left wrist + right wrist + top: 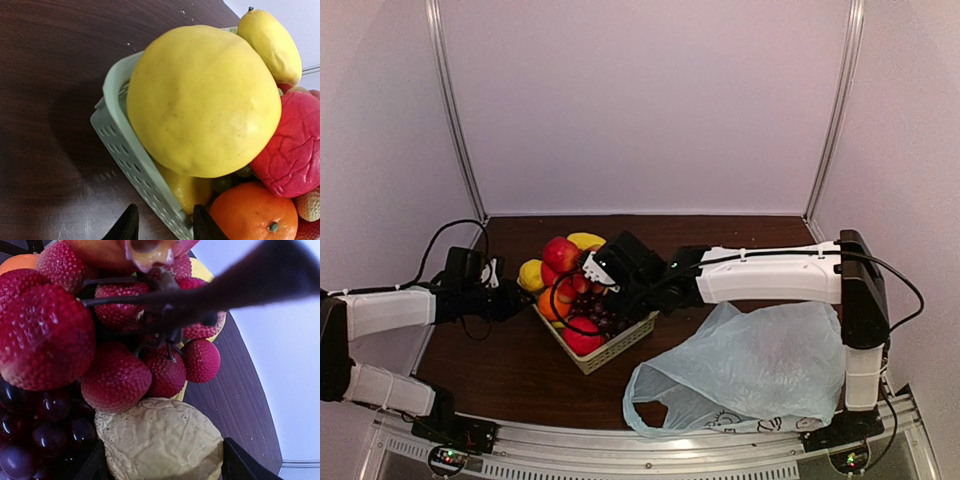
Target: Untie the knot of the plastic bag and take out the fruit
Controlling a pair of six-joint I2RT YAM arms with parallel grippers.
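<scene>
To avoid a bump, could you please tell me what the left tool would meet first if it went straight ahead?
Probably the basket wall, which runs between the fingers of the left tool; the large yellow fruit leaning over that wall sits just behind. Depth is hard to judge.

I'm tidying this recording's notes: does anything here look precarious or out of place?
The large yellow fruit sits at the basket's corner, bulging out past its rim, so it may roll off. The plastic bag lies slack and crumpled at the near edge of the table.
</scene>
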